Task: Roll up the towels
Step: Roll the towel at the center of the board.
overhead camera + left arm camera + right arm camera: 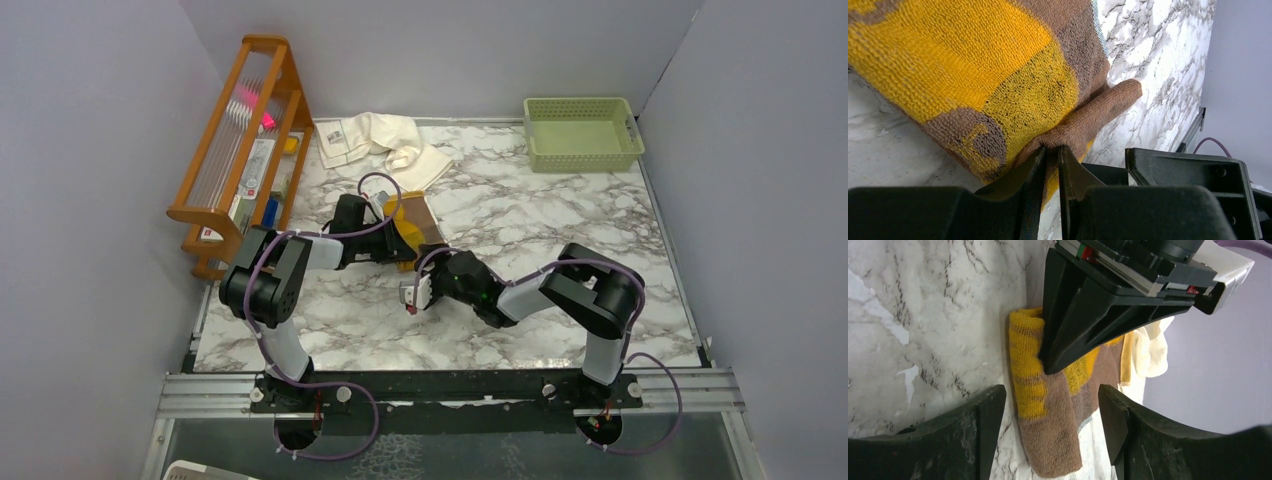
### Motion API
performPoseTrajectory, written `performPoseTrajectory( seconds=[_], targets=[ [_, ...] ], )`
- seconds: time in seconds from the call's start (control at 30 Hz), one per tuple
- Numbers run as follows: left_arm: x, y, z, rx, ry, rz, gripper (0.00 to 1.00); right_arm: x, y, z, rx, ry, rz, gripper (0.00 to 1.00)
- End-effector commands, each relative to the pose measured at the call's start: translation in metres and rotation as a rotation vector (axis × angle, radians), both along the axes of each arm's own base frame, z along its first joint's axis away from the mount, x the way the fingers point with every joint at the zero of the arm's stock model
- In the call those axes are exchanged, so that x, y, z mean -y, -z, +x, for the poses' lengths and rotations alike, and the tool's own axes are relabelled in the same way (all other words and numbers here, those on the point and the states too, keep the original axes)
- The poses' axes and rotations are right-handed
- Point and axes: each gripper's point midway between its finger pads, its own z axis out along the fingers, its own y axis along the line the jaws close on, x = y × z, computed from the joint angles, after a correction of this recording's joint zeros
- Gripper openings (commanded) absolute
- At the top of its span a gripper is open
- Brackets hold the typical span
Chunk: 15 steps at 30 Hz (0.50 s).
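Bright, even overhead light, soft shadows; the brown towel (pixel 1013 85) is sharp, the near foreground slightly soft.

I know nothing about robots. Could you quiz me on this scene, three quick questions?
1. True or false: the left gripper pinches a fold of the brown towel.
2. Where is the cream towel? A in the green basket; B on the table near the back wall; C on the wooden rack.
3. Fill in: the right gripper has its jaws ____, either side of the brown towel.
Key: 1 true; 2 B; 3 open.
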Motion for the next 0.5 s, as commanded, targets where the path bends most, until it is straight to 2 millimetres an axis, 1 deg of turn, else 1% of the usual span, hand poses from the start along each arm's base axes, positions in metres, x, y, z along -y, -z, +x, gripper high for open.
performPoseTrajectory(
  seconds=[0.0, 0.1, 0.2, 0.3, 0.37, 0.47],
  targets=[
    [-0.014, 0.038, -0.018, -0.105, 0.0, 0.095, 0.2, 0.002, 0.045, -0.013, -0.14, -0.023, -0.107, 0.68],
    [-0.014, 0.04, -0.019, -0.111, 0.005, 0.094, 0.2, 0.005, 0.053, -0.01, -0.178, -0.008, -0.127, 0.63],
    [-0.013, 0.041, -0.02, -0.114, 0.01, 0.092, 0.2, 0.009, 0.057, -0.008, -0.203, 0.005, -0.139, 0.61],
    [-0.014, 0.041, -0.02, -0.116, 0.014, 0.09, 0.2, 0.016, 0.06, -0.005, -0.219, 0.031, -0.159, 0.53],
    [-0.014, 0.041, -0.02, -0.118, 0.015, 0.09, 0.2, 0.021, 0.061, -0.001, -0.233, 0.051, -0.163, 0.49],
    [-0.014, 0.04, -0.02, -0.115, 0.016, 0.089, 0.2, 0.025, 0.063, 0.004, -0.254, 0.076, -0.166, 0.48]
  ],
)
